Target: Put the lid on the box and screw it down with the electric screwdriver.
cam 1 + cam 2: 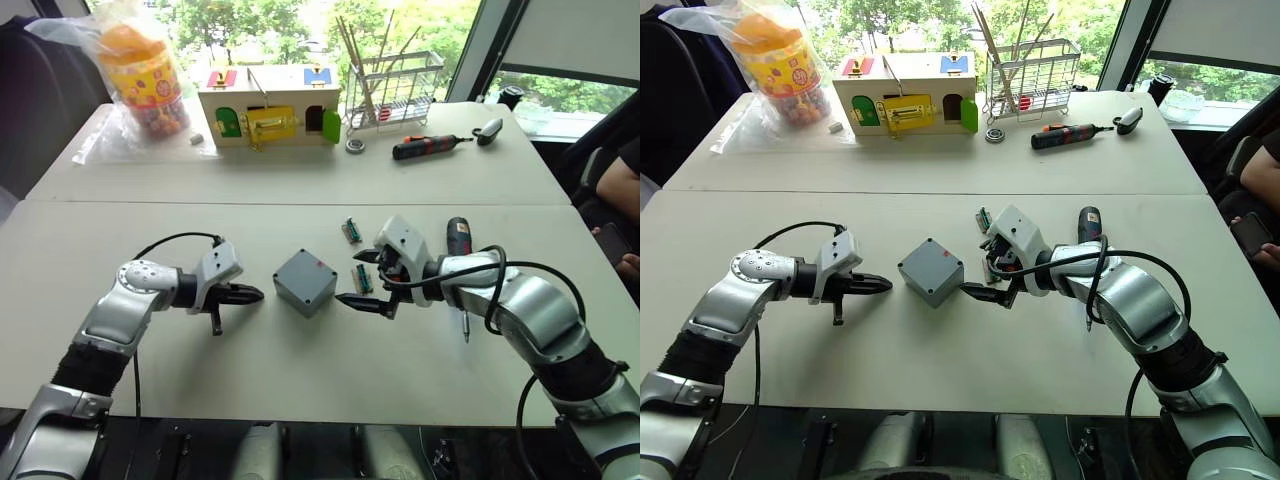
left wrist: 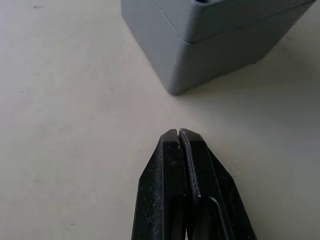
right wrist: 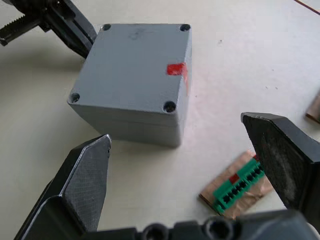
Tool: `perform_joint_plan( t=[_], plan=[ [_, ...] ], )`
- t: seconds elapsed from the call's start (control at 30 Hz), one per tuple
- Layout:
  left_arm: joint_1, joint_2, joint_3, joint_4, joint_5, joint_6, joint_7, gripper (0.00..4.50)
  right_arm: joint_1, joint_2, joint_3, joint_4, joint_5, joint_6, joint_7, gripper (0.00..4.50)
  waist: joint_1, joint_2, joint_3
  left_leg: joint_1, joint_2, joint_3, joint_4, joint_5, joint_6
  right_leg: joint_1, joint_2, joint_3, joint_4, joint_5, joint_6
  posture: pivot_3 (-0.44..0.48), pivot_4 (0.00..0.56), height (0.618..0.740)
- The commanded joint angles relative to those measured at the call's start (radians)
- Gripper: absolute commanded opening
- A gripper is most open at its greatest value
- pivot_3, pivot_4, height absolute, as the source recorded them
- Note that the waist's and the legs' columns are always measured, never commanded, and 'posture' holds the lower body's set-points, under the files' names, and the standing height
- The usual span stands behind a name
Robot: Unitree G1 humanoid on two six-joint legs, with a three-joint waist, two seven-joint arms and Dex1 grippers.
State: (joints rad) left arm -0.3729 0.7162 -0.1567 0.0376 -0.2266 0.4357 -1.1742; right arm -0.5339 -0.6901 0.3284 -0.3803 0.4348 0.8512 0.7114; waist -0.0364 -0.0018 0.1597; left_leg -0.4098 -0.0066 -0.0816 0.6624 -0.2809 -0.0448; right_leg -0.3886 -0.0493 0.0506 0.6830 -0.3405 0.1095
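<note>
The grey lid [image 3: 130, 70] sits on top of the grey box [image 3: 125, 131], with a seam between them and a small red mark at the lid's edge. The closed box [image 1: 292, 299] stands mid-table between my grippers. My left gripper [image 1: 255, 294] is shut and empty, with its tip just left of the box. On the box's right, my right gripper [image 1: 352, 278] is open and holds nothing. The dark electric screwdriver [image 1: 458, 240] lies on the table beyond my right forearm, which partly hides it, and its thin bit points toward me.
Two small green connector boards [image 1: 352, 230] [image 3: 240, 187] lie by the right gripper. At the back stand a wooden toy house [image 1: 268, 105], a wire rack [image 1: 390, 90], a red-and-black screwdriver [image 1: 425, 147] and a bagged snack jar [image 1: 145, 80]. A person's arm [image 1: 615, 190] shows at the right edge.
</note>
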Motion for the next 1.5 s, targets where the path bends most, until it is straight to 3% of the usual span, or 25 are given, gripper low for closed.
perform_joint_plan(
  t=[0.03, 0.33, 0.83, 1.5],
  plan=[
    [-0.007, -0.031, 0.012, -0.053, -0.018, 0.035, 0.045, 0.0, -0.023, 0.038, 0.023, 0.023, -0.029, -0.073, 0.047, 4.48, 0.001, 0.0, 0.0, 0.0, 0.0, 0.0, 0.0, 0.0, 0.0, 0.0, 0.0, 0.0, 0.0, 0.0, 0.0, 0.0, 0.15, 0.74],
    [-0.081, -0.104, -0.009, 0.026, 0.01, -0.013, 0.085, 0.0, 0.013, 0.055, 0.073, 0.022, -0.07, -0.099, 0.134, 4.48, -0.003, 0.0, 0.0, 0.0, 0.0, 0.0, 0.001, 0.0, 0.0, 0.0, 0.0, 0.0, 0.0, 0.0, 0.0, 0.0, 0.15, 0.74],
    [-0.16, -0.131, -0.021, 0.156, 0.032, -0.095, 0.08, 0.0, 0.062, 0.089, 0.014, -0.047, -0.051, -0.006, 0.092, 4.48, -0.006, 0.0, 0.0, 0.0, 0.0, 0.0, 0.0, 0.0, 0.0, -0.001, 0.001, 0.0, 0.001, 0.0, 0.0, 0.0, 0.15, 0.74],
    [-0.202, -0.176, -0.015, 0.203, 0.053, -0.13, 0.106, 0.0, 0.076, 0.089, -0.004, -0.089, -0.043, 0.048, 0.064, 4.48, -0.005, 0.0, 0.0, 0.0, -0.001, 0.0, 0.001, 0.0, 0.0, 0.0, 0.0, 0.0, 0.001, 0.0, 0.0, 0.0, 0.15, 0.74]
  ],
)
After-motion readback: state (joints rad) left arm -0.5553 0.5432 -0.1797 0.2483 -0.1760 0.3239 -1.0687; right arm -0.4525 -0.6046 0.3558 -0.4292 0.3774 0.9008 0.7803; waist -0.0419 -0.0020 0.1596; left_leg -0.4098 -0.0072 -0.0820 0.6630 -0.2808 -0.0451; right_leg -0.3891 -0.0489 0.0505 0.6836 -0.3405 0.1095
